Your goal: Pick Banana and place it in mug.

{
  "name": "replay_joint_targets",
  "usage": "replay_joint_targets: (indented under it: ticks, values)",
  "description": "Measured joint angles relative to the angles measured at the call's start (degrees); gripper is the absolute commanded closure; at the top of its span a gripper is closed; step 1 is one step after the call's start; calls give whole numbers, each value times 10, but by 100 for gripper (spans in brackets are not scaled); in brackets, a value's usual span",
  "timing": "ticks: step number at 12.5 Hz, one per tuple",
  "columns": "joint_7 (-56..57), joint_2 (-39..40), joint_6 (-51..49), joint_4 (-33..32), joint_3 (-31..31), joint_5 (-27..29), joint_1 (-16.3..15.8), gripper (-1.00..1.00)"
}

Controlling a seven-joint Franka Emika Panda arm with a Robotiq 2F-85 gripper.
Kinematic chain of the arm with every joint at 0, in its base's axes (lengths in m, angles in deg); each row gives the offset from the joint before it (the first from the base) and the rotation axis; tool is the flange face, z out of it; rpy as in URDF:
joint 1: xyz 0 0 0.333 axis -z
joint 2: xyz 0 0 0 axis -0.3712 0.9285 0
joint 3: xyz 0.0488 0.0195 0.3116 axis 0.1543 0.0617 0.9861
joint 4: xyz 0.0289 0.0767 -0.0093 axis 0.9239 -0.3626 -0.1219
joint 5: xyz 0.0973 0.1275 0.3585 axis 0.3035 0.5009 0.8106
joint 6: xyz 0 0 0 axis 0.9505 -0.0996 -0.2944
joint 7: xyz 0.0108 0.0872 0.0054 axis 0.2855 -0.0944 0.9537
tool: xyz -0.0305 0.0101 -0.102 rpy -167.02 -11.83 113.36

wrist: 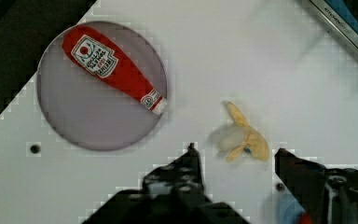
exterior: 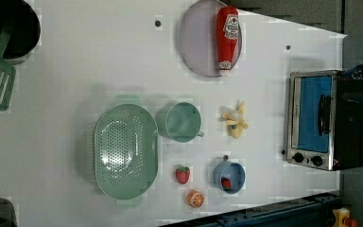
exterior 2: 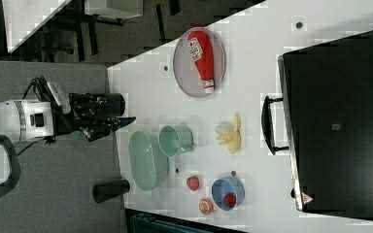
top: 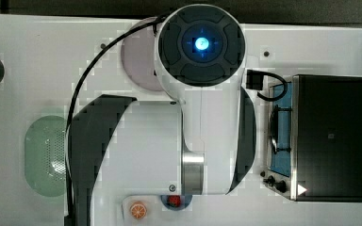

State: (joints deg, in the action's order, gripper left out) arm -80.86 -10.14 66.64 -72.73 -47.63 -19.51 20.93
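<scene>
Here the pincer (wrist: pixel 235 156) is hanging released and empty above the bench (exterior: pixel 99 56), while the banana (exterior: pixel 235 122) is lying just beside the mug (exterior: pixel 181 122), not touching it

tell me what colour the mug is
Muted green; the mug shows best in the left view.

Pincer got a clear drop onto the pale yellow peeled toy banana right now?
Probably yes. The pincer is open and empty, and the pale yellow peeled toy banana lies alone on bare white table between its fingers, apart from the green mug and toaster oven.
</scene>
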Motion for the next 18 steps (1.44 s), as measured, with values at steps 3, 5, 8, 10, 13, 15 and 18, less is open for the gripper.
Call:
replay_joint_targets:
  ticks: [3, 5, 8, 10, 13, 15, 18]
  values:
    - [22, -182, -168, -158, -32, 8, 2, -100]
    - [42, -261, -160, -144, -41, 8, 10, -100]
    - [44, -241, -28, -140, -23, 21, 8, -100]
    - [45, -180, 49, -178, -24, 4, 7, -100]
    - [109, -39, 138, -296, -45, 7, 4, -100]
    - [158, -1, 209, -342, -39, -6, 13, -100]
    - [249, 30, 327, -349, -40, 2, 3, -100]
